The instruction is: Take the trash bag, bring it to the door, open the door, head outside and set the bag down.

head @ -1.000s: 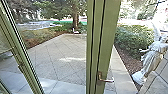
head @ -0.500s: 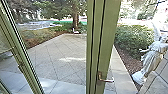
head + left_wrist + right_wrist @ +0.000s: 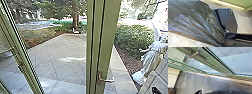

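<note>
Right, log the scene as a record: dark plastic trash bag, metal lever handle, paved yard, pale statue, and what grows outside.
Trash bag: gathered tight, held by the left gripper
Handle: on an upright green door frame
Yard: light square paving, beyond the doorway
Statue: right of the frame, near a hedge
Plants: leafy green hedge; tree beyond the paving

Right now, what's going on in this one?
The robot has the trash bag by its gathered end in its left gripper, so it is not yet released. It is by a green-framed door. No gripper is on the door handle, and the paved yard lies beyond.
</note>
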